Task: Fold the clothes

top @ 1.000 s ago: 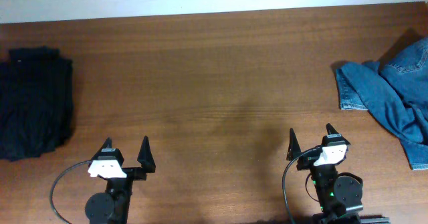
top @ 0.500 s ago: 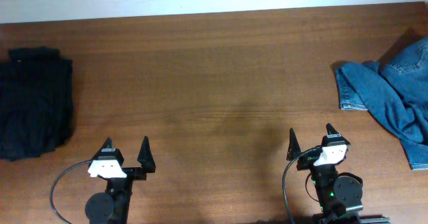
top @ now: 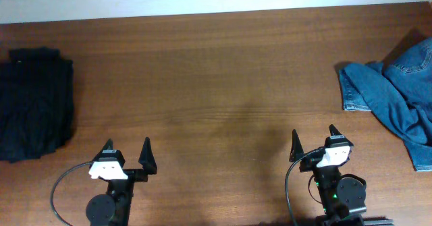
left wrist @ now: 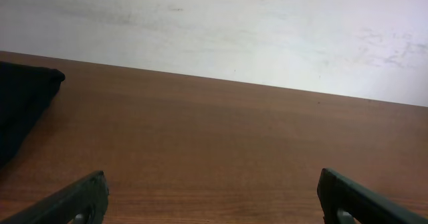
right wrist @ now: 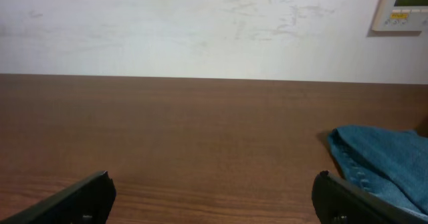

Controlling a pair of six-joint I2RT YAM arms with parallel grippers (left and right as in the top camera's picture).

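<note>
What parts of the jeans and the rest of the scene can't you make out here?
- The jeans: in the overhead view the right frame edge cuts them off, so their full extent is unseen. The right wrist view shows only one corner.
- The black garment pile: in the overhead view the left edge clips it, and it is too dark to read any folds.
- The wall panel: in the right wrist view the frame corner cuts it off, and its display is too small to read.

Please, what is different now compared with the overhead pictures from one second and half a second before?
Nothing has visibly changed. The crumpled medium-blue denim jeans lie as before at the right edge of the brown wooden table, and the black folded garment pile at the left. The left gripper and the right gripper remain open and empty near the front edge.
</note>
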